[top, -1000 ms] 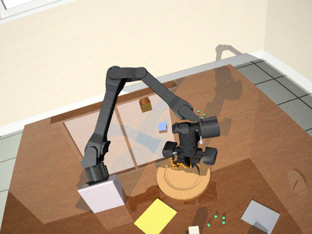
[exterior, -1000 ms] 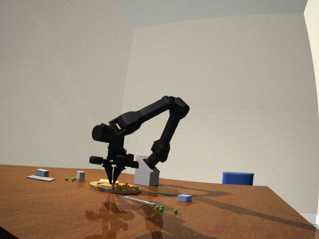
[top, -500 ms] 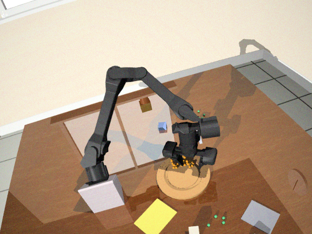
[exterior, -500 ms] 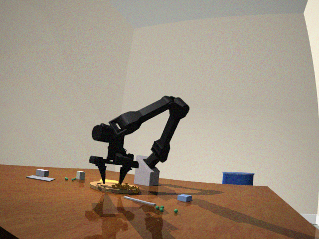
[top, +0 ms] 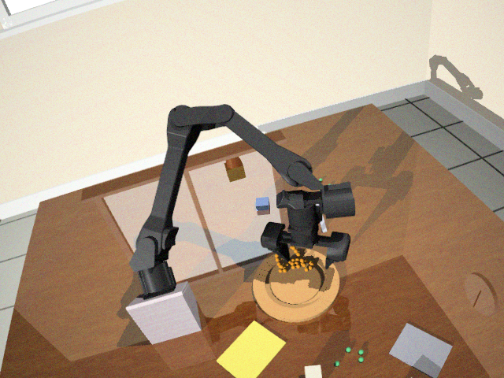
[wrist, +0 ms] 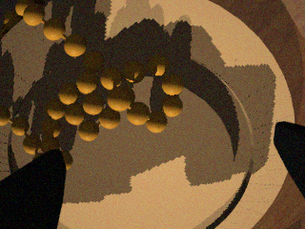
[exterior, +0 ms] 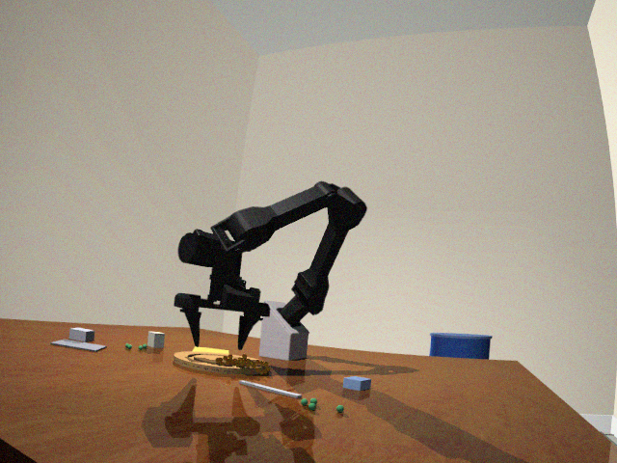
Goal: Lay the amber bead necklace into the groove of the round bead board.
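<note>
The round tan bead board (top: pixel 295 315) (exterior: pixel 192 361) (wrist: pixel 191 217) lies on the brown table in front of the arm. A dark groove (wrist: pixel 244 186) runs around it near the rim. The amber bead necklace (top: pixel 294 263) (exterior: pixel 241 361) (wrist: pixel 102 98) lies in a loose heap on the board's far side, bunched up and partly over the groove and rim. My gripper (top: pixel 305 255) (exterior: pixel 218 344) (wrist: pixel 162 181) is open and empty. It hangs just above the board with its fingers spread, one on each side of the heap.
A yellow sheet (top: pixel 250 350), a grey square (top: pixel 419 350), a small white block (top: pixel 313 371) and loose green beads (top: pixel 350 353) (exterior: pixel 311 402) lie near the front. A blue cube (top: pixel 262 203) (exterior: pixel 357 382), a brown block (top: pixel 235 168), a grey rod (exterior: pixel 269 389) and a blue tub (exterior: pixel 460 345) stand around.
</note>
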Controlling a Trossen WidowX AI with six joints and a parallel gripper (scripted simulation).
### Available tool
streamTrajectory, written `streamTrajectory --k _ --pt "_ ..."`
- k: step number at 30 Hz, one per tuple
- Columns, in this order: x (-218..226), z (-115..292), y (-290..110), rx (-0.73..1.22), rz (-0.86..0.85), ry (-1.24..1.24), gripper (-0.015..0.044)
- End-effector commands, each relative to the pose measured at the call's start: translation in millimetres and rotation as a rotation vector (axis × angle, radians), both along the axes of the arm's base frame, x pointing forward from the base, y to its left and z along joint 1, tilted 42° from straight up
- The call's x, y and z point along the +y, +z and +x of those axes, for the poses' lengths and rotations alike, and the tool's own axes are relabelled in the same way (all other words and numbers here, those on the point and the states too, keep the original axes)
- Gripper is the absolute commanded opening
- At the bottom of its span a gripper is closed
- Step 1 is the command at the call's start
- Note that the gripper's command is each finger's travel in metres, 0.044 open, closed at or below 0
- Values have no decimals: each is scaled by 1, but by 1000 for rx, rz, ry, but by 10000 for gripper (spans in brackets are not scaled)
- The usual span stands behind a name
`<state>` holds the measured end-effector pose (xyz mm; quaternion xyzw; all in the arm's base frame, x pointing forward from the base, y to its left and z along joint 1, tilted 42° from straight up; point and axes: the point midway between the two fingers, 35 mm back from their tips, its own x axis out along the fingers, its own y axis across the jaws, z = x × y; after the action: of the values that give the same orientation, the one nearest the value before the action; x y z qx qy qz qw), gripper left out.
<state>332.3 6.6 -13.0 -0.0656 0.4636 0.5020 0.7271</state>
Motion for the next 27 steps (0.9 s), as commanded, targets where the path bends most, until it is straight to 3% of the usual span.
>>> streamTrajectory --k 1,16,27 --pt "-1 0 1 0 -5 5 440" --pt "-1 0 1 0 -5 5 440" --pt "38 -41 47 -176 -20 204 151"
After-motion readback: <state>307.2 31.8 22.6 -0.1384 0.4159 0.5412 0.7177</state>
